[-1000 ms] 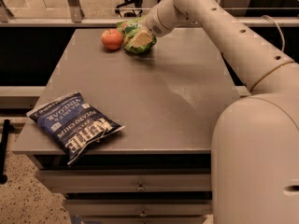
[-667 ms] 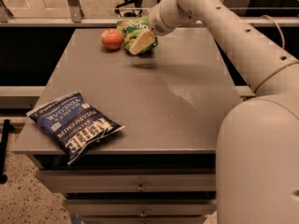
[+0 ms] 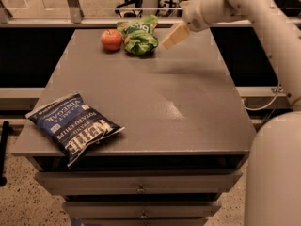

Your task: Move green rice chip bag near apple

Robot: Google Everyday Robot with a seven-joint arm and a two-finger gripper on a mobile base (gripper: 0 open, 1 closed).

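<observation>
The green rice chip bag (image 3: 139,36) lies crumpled at the far end of the grey table (image 3: 155,102). It touches or nearly touches the red-orange apple (image 3: 111,39) on its left. My gripper (image 3: 175,36) hangs well above the table, a short way to the right of the bag and apart from it. It is open and holds nothing. The white arm reaches in from the upper right.
A dark blue Kettle chip bag (image 3: 73,126) lies at the near left corner, overhanging the front edge. Drawers (image 3: 141,188) sit below the tabletop. My white body (image 3: 275,173) fills the lower right. A rail and chairs stand behind the table.
The gripper was on the green bag beside the apple. It has let go and drawn back to the right. The bag stays next to the apple.
</observation>
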